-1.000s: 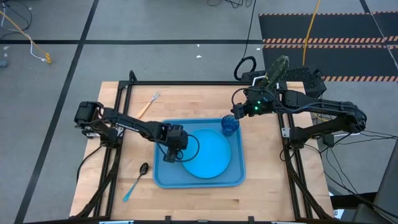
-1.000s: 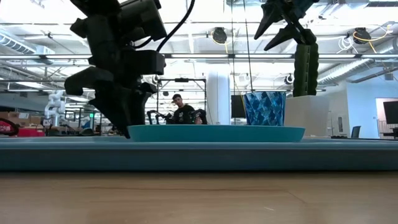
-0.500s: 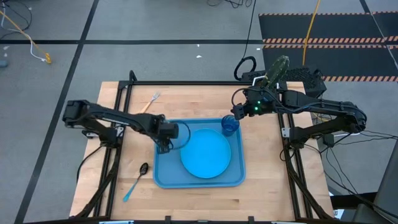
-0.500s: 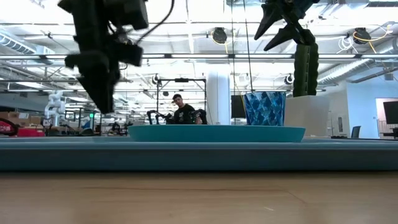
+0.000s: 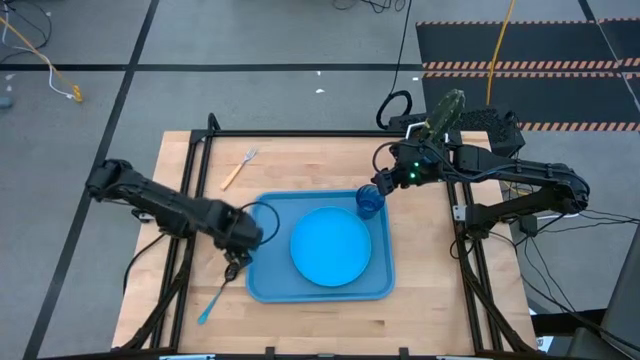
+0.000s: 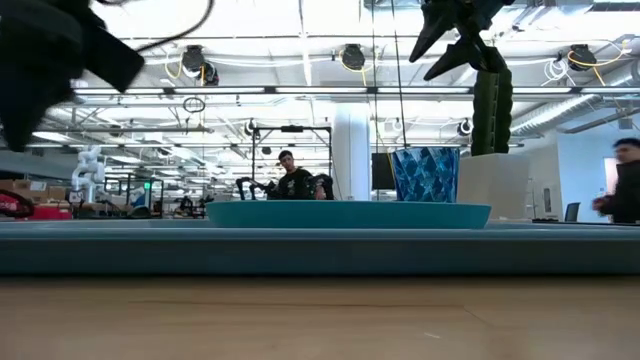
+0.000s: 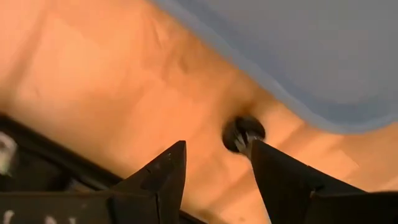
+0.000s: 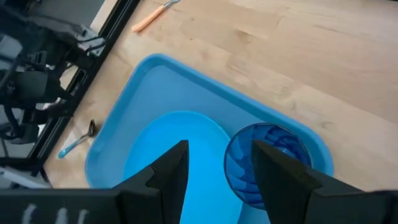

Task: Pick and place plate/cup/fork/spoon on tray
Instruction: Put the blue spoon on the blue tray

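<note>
Counts: one tray (image 5: pixel 262 287), one plate (image 5: pixel 331 246), one cup (image 5: pixel 369 201), one fork (image 5: pixel 238 169), one spoon (image 5: pixel 218 292), two arms.

Tray sits centre-low in the high view, long axis left-right. Plate lies flat inside it, centre-right of the tray floor. Cup stands upright in the tray's upper-right corner, just beside the plate's upper-right edge; can't tell if they touch.

Fork is on bare wood at upper left of the tray, well apart from it. Long axis diagonal: orange handle to lower left, tines to upper right.

Spoon is on wood just off the tray's lower-left corner. Diagonal too: dark bowl at upper right near the tray rim, light-blue handle running down-left.

Left gripper (image 5: pixel 240 250) hangs over the tray's left edge, right above the spoon bowl. In the left wrist view the fingers (image 7: pixel 163 180) are spread with nothing between them; the spoon bowl shows just beyond the tips, beside the tray corner.

Right gripper (image 5: pixel 381 184) hangs above the cup at centre-right, jaws parted and empty; right wrist view looks down past them onto cup and plate.

Other stuff: black frame rails along both table sides, the left one close to the spoon. A green cactus (image 5: pixel 447 108) at the far right table edge. People visible in the room behind in the low view.
</note>
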Motion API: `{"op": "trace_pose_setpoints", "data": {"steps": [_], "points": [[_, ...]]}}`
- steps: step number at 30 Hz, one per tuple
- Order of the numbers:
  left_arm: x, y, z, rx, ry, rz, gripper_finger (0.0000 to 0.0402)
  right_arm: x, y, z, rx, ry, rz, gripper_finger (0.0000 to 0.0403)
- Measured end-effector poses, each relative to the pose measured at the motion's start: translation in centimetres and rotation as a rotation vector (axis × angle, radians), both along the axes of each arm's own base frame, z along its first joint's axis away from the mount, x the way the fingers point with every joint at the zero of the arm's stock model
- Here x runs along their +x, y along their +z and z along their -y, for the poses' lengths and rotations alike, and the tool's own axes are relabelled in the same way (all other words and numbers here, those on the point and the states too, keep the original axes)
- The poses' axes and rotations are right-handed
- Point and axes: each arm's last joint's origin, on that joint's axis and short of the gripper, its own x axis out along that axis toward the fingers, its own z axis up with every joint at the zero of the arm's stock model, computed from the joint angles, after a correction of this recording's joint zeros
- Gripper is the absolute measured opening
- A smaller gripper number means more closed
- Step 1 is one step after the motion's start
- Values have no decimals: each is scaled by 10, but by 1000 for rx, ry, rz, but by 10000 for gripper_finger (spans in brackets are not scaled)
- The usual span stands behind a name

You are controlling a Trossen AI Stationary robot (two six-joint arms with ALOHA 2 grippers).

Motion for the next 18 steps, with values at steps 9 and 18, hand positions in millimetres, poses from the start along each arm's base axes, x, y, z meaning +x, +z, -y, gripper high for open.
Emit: {"op": "trace_pose_setpoints", "data": {"steps": [9, 18], "points": [[-19, 0, 50, -7, 167, 6, 184, 0, 0, -2, 2, 116, -2, 167], [-31, -14, 78, 53, 295, -85, 184, 1, 0, -4, 27, 189, 6, 167]]}}
